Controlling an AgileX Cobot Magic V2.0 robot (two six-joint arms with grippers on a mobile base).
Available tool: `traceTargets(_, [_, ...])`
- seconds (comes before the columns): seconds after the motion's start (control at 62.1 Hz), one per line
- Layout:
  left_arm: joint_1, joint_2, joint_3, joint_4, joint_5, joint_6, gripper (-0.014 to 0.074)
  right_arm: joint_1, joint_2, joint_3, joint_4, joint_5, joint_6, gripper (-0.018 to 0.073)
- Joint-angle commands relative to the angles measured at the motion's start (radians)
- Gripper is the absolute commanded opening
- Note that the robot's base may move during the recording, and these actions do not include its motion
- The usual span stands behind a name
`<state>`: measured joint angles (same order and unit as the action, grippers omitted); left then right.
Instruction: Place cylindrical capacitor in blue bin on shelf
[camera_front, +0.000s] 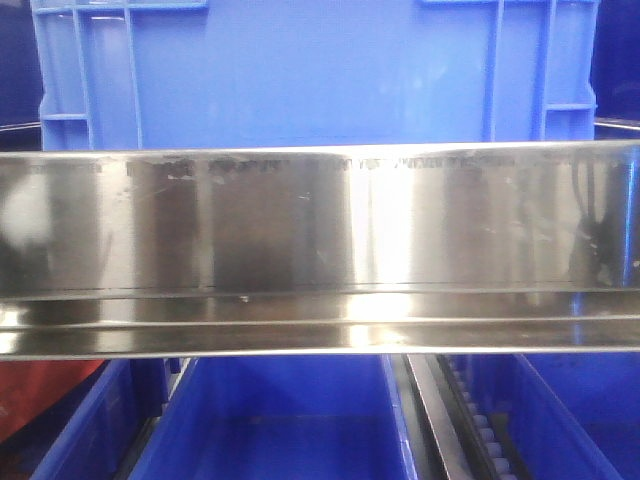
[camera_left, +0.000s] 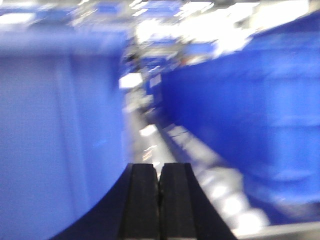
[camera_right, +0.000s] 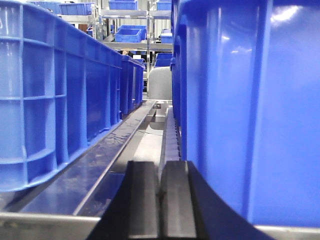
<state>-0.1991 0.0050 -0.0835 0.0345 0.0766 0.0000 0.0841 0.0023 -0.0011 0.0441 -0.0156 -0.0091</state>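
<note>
- On the shelf (camera_front: 320, 250), I count one blue bin (camera_front: 320, 70) above the steel rail and three below, cut off.
- My left gripper (camera_left: 159, 200) and right gripper (camera_right: 160, 200) sit level between bins, jaws pressed together, empty.
- I can't find the capacitor anywhere; the left wrist view is blurred.

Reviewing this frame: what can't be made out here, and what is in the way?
- Capacitor: not visible in any view.
- Inside of the upper blue bin: front view, cut off by the top edge, its base hidden behind the steel rail.
- Left wrist view: motion-blurred; only the shut left hand and blue bin walls read clearly.
- Right wrist view: the shut right hand looks empty; bin walls hide the contents.
</note>
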Motion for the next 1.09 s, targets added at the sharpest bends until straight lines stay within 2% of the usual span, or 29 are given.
traceTargets(0.0, [0.058,-0.005,0.051,-0.035,-0.036,0.000,-0.0111,-0.007,-0.002,0.001,0.003,-0.015,0.001,-0.0168])
traceTargets(0.097, [0.086,-0.005,0.084,-0.053,-0.129,0.000,-0.0111,-0.007,-0.002,0.001,0.003,-0.015,0.001,-0.0168])
traceTargets(0.161, [0.086,-0.005,0.084,-0.053,-0.068,0.000,-0.0111,-0.007,-0.002,0.001,0.003,-0.015,0.001,-0.0168])
traceTargets(0.322, [0.082,-0.005,0.084,-0.053,-0.077,0.000,-0.0111,-0.007,-0.002,0.001,0.003,-0.015,0.001,-0.0168])
traceTargets(0.499, [0.082,-0.005,0.084,-0.112,-0.068,0.000,-0.0111,-0.007,-0.002,0.001,0.003,-0.015,0.001,-0.0168])
traceTargets(1.079, [0.082,-0.005,0.084,-0.112,-0.070,0.000,-0.0111,-0.007,-0.002,0.001,0.003,-0.015,0.001,-0.0168])
